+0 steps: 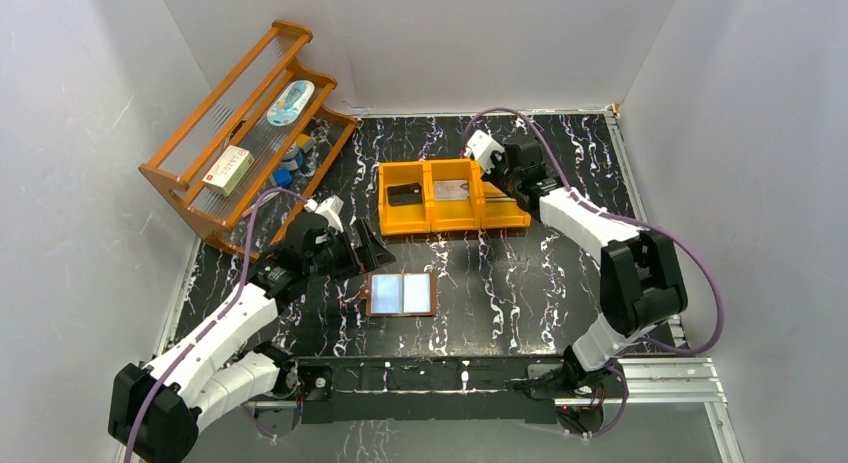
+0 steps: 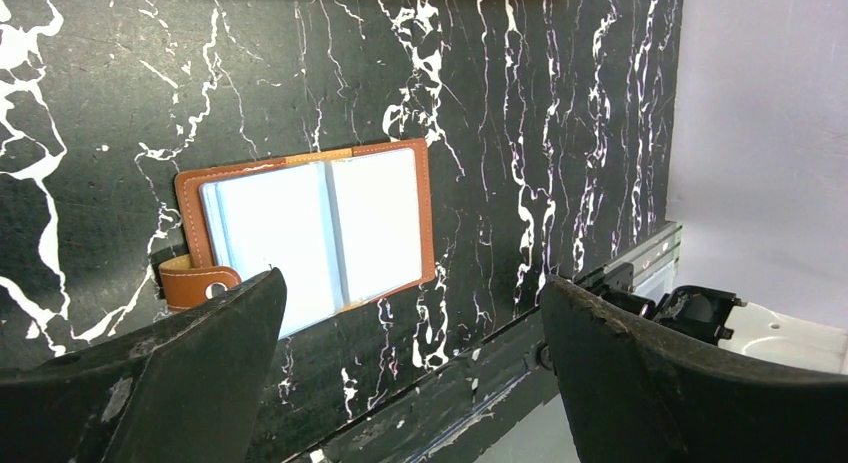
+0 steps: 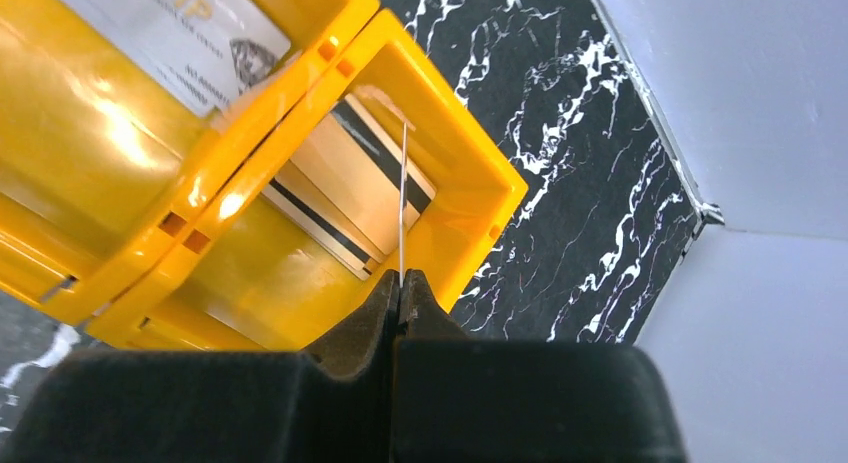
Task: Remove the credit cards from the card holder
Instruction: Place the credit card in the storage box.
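The brown card holder (image 1: pixel 401 294) lies open and flat on the black marble table, its pale-blue clear pockets facing up; it shows again as the card holder (image 2: pixel 315 228) in the left wrist view, strap to the left. My left gripper (image 1: pixel 368 253) hovers just left of it and behind it, open and holding nothing; the left gripper (image 2: pixel 410 281) has its fingers wide apart. My right gripper (image 3: pixel 400 280) is shut on a thin credit card (image 3: pixel 403 198), seen edge-on above the orange bin's right compartment, where a striped card (image 3: pixel 345 183) lies. A black card (image 1: pixel 404 194) and a silvery card (image 1: pixel 452 189) lie in the other compartments.
The orange three-compartment bin (image 1: pixel 455 221) sits mid-table behind the holder. A wooden rack (image 1: pixel 190 183) at the back left carries a white-and-red box (image 1: pixel 228 169) and other small items. White walls enclose the table; a metal rail (image 1: pixel 660 375) runs along the near edge.
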Action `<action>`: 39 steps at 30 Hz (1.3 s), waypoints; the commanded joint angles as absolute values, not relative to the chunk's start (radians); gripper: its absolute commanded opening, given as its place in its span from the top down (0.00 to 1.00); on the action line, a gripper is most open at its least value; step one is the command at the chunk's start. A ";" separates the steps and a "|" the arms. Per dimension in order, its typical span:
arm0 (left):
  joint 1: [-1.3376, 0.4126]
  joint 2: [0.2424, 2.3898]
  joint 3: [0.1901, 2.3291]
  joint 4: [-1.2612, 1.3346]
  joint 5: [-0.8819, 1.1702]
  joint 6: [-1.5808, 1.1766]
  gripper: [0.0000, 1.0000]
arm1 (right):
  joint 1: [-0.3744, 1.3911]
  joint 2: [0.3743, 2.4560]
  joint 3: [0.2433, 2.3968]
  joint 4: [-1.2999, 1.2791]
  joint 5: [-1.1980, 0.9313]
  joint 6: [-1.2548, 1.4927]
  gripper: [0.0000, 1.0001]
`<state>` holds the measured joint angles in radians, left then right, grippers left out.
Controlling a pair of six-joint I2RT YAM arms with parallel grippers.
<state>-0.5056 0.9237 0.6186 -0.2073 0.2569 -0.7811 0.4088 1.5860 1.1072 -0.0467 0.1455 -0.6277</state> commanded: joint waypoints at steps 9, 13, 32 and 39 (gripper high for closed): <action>-0.503 0.890 0.662 -0.263 0.218 -0.752 0.01 | 0.385 1.710 1.183 0.015 0.062 -0.955 1.00; -0.503 0.895 0.672 -0.273 0.214 -0.741 0.02 | 0.383 1.763 1.178 0.081 0.097 -0.990 1.00; -0.503 0.888 0.674 -0.319 0.168 -0.732 0.02 | 0.359 1.905 1.266 0.001 0.029 -1.081 0.91; -0.503 0.903 0.676 -0.319 0.178 -0.723 0.02 | 0.359 1.878 1.251 -0.045 0.020 -1.080 0.72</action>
